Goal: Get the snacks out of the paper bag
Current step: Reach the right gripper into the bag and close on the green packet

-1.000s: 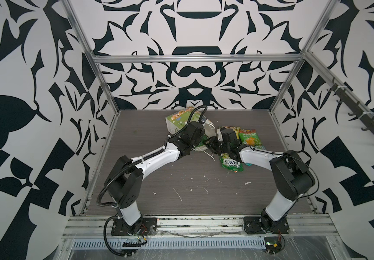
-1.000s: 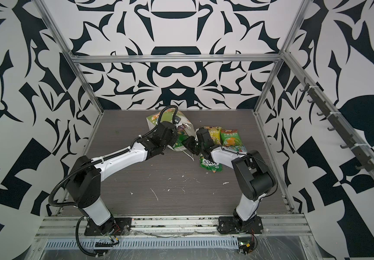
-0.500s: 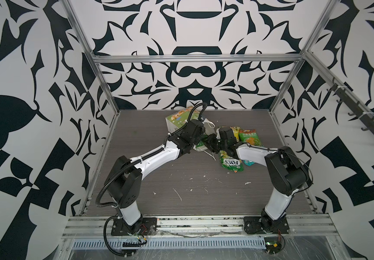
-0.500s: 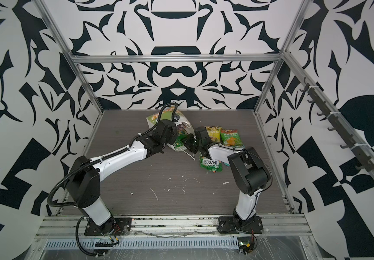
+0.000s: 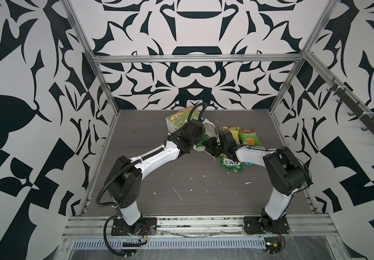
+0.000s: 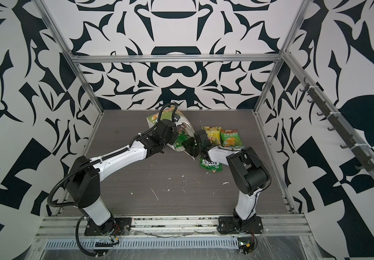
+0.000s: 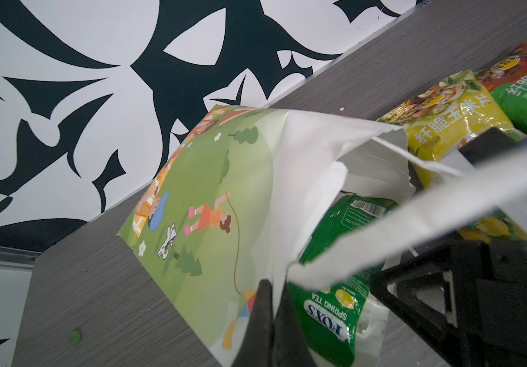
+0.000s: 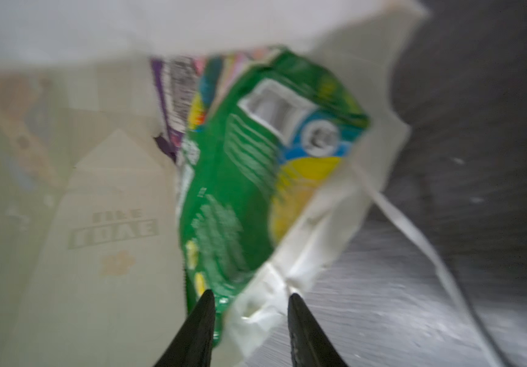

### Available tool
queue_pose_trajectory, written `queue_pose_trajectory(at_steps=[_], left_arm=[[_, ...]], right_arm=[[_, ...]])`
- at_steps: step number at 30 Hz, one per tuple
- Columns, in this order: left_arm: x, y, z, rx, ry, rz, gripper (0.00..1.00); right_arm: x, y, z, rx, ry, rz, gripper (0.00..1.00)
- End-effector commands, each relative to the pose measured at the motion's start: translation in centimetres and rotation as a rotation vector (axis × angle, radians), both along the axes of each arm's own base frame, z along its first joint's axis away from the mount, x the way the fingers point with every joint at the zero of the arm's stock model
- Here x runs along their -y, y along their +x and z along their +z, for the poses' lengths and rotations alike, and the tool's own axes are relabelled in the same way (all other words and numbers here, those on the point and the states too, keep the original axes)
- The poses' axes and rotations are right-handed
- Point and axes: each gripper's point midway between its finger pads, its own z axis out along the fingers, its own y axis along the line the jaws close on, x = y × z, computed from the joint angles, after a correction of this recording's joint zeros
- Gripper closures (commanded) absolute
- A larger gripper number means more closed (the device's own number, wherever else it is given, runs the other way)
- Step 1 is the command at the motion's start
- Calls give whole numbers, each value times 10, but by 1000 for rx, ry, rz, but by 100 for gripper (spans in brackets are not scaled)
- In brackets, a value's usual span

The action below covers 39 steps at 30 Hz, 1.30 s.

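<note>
The white paper carrier bag with light-green printed faces (image 5: 177, 118) lies on its side at the far middle of the grey table (image 5: 181, 180), its mouth facing near and right. Our left fingers (image 7: 260, 317) are pinched tight on its white rim. Our right fingers (image 8: 198, 327) stand parted at the mouth, straddling the edge of a green glossy packet (image 8: 240, 190) inside. A yellow packet (image 5: 233, 132), a green-and-orange packet (image 5: 250, 138) and a green FOX'S packet (image 5: 231, 163) lie just right of the bag. Open table spreads near and left.
</note>
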Motion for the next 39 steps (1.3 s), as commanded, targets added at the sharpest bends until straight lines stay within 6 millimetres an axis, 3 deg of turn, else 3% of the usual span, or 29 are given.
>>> queue_pose_trajectory(at_steps=[1,20,25,28,32,39], left_arm=[[2,1,20,35,-67,2,100],[4,-1,16,26,-75,-12,100],[6,-1,14,19,-80,-16,100],[6,-2,12,16,-82,-17,100],[2,-1,9,17,-71,-2,100],[-12,3,7,4,-33,62,100]], right_arm=[[0,6,27,74,26,-21,57],[-25,51,21,150,124,-80,57],[-27,63,24,168,150,-122,70],[-31,69,28,182,159,-136,86],[-36,72,49,219,170,-121,99],[-31,45,105,334,100,-37,100]])
